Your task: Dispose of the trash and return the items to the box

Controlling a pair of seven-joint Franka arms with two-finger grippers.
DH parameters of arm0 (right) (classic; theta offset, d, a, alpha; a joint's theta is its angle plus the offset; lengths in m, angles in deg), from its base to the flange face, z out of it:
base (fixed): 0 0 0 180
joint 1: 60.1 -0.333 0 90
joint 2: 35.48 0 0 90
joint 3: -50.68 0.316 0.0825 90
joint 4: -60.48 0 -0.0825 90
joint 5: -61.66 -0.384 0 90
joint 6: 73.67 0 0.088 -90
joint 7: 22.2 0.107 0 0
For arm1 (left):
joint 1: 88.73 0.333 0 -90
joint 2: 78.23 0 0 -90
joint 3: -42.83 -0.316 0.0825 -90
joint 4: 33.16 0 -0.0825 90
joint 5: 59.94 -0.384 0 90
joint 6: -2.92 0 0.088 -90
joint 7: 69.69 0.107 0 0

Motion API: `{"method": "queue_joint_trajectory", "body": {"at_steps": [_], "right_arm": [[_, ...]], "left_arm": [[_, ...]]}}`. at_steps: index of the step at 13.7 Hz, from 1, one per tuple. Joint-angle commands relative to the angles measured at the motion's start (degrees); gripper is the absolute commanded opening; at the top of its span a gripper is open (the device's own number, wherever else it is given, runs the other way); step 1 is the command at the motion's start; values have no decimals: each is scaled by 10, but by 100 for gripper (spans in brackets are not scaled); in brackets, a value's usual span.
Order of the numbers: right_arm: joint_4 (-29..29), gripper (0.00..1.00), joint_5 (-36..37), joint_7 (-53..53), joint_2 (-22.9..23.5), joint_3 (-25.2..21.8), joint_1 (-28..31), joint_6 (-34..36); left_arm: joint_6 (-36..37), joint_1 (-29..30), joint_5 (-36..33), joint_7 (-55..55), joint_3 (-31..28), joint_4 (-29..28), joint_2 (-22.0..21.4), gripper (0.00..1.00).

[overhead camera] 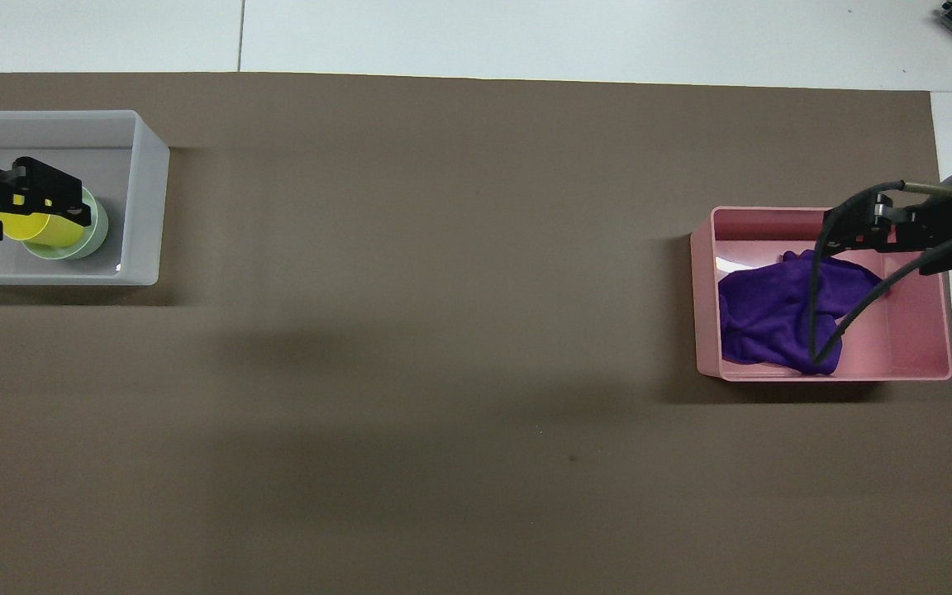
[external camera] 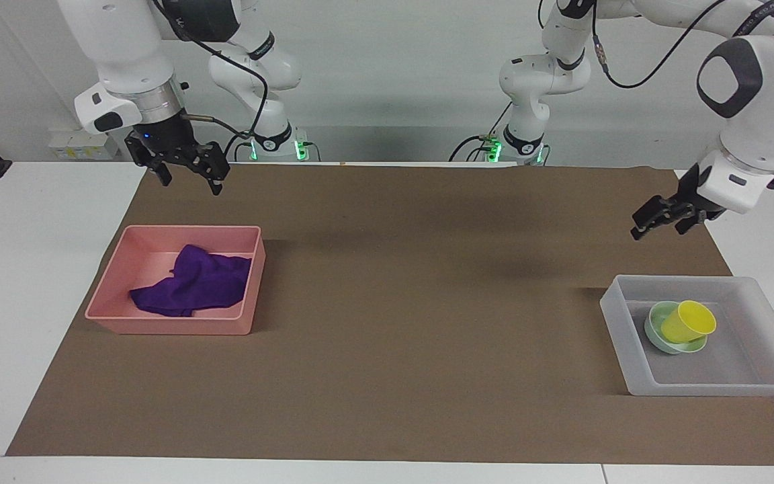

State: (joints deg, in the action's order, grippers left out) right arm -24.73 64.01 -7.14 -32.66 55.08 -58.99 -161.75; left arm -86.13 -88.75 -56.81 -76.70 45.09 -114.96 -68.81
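Purple rag (external camera: 192, 282) is held in pink tray (external camera: 158, 323). Yellow cup (external camera: 687, 322) lies tilted in mint bowl (external camera: 656, 336), inside translucent tray (external camera: 696, 386). Left gripper (external camera: 662, 218) is raised above that tray, spread, empty. Right gripper (external camera: 185, 173) is parked above the pink tray, spread, empty.

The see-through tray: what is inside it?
In the whitish tray sits a mint-green bowl with a yellow cup tipped in it. The bowl's floor under the cup is hidden.

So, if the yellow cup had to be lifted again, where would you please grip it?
Probably on the raised rim of the yellow cup, from above: it lies tilted in the mint-green bowl, mouth angled up and toward the left arm's end of the table, so the rim wall is exposed.
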Motion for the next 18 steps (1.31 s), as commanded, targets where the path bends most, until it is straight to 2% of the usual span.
{"method": "queue_joint_trajectory", "body": {"at_steps": [1, 3, 5, 8, 18], "right_arm": [[-4, 100, -15, -16, -5, -1, 6, -4], [-4, 100, -14, -16, -5, -1, 6, -4], [-4, 100, -14, -16, -5, -1, 6, -4], [-4, 100, -14, -16, -5, -1, 6, -4], [-4, 100, -14, -16, -5, -1, 6, -4]], "left_arm": [[20, -33, -28, -22, -8, -62, -76, 100], [13, -41, -30, -21, -8, -100, -114, 100], [20, -41, -30, -14, -8, -97, -114, 100], [-3, -41, -36, -10, -8, -148, -144, 100], [8, -38, -36, -8, -9, -130, -143, 100]]}}
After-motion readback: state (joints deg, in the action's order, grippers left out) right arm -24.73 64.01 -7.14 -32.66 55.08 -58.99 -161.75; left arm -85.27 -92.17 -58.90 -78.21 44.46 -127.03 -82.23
